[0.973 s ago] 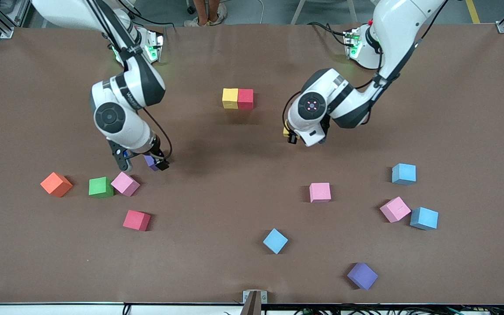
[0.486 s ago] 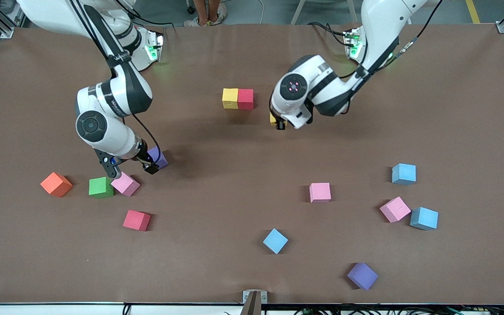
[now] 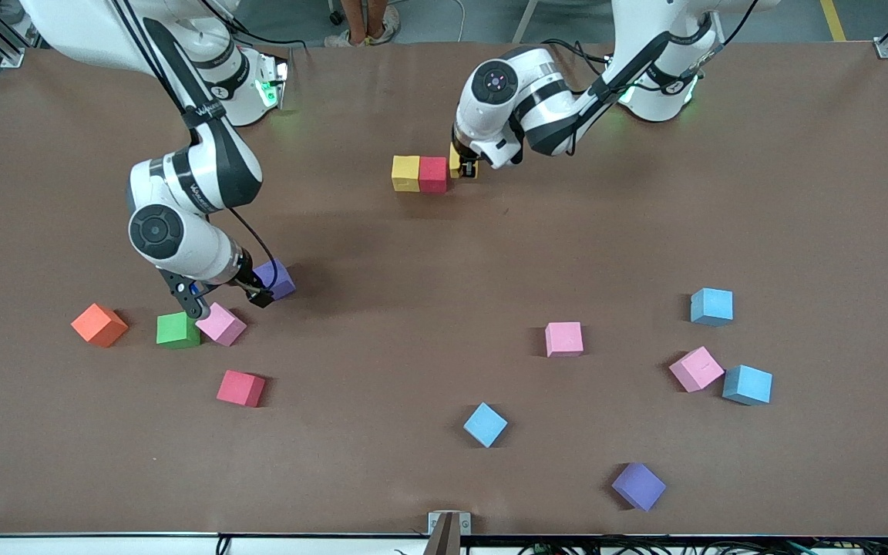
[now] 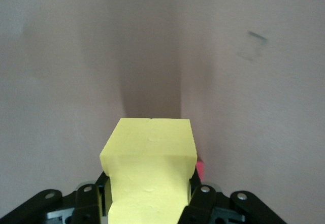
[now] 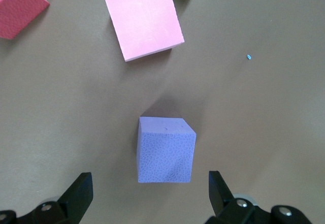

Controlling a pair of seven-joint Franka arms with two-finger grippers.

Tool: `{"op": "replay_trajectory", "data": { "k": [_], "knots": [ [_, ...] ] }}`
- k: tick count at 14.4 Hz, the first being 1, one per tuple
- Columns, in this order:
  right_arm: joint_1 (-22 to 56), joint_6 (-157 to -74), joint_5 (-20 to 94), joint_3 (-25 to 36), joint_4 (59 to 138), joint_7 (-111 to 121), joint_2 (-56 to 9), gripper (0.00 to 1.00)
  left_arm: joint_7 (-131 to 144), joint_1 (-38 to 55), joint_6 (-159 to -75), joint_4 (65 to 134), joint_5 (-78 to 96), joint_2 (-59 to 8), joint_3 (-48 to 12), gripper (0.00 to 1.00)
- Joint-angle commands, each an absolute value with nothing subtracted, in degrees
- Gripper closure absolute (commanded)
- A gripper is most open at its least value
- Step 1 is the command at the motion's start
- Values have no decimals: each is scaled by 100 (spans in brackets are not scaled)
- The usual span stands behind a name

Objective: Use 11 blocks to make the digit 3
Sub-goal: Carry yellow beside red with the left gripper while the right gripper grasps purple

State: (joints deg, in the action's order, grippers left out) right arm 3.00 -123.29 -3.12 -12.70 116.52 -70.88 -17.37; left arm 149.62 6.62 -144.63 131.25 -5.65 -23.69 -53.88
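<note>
The left end effector (image 3: 465,168) is clamping a yellow block (image 3: 455,163) and, having swung across from mid-surface over the last second, is now bringing it in just beside the red block (image 3: 433,174) that is sitting touching another yellow block (image 3: 405,173); this looks like the third cube of the digit's top bar going in, so most of the 3 is yet to be built. The right end effector (image 3: 222,295) is standing wide, having drifted a little toward the right arm's end, and is hanging low beside a purple block (image 3: 277,278), with a pink block (image 3: 220,324), a green block (image 3: 177,330) and an orange cube (image 3: 99,324) close by. In the left wrist view the held block (image 4: 150,170) is filling the foreground, leaving only a sliver of red (image 4: 200,170), so it is hard to tell whether it is touching the surface (image 3: 413,308) or the red cube yet. The right wrist view is showing the purple cube (image 5: 166,149) ahead of the spread fingers (image 5: 77,194), not between them.
</note>
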Motion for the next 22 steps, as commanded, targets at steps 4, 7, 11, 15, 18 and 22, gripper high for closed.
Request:
{"op": "replay_trajectory", "data": {
  "k": [4,7,11,15,18,22],
  "knots": [
    [176,-12278,-633,-1354,11487,-6996,-2074,0,14915,554,-15239,13773,-738,-2074,-5405,88],
    [219,-12296,-633,-1345,11487,-6961,-2127,0,14897,554,-15433,13764,-773,-2092,-5362,88],
    [263,-12436,-624,-1336,11566,-7040,-2162,0,14941,624,-15538,13729,-1160,-2259,-5063,88],
    [194,-13006,-607,-1336,11969,-7005,-2066,0,14968,1017,-15548,13527,-1204,-2399,-4844,88],
    [123,-13595,-606,-1336,12383,-7005,-1961,0,15108,2088,-15530,13404,-1213,-2478,-4002,88],
    [79,-13790,-598,-1345,12551,-7005,-1934,0,15267,2619,-15530,13245,-1213,-2522,-3384,88]
  ]
}}
